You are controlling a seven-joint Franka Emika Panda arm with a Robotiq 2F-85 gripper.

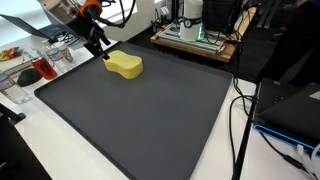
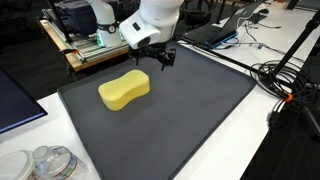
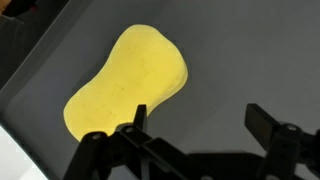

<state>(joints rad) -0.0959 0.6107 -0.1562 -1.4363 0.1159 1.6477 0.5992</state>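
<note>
One yellow sponge [image 2: 124,91], one dark mat [image 2: 200,125], one pincer [image 2: 160,62] spread wide, empty, near the sponge.

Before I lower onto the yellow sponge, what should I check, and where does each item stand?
1. Open gripper: ok; its fingers stand wide apart in the wrist view.
2. Nothing held between the fingers: ok.
3. The yellow sponge lies flat on the dark mat: ok.
4. Fingers centred over the sponge: not ok; in the wrist view it sits off toward one finger.
5. The cables are apart from the sponge: ok; they lie at the mat's edge.
6. Height left above the sponge: cannot tell.
</note>
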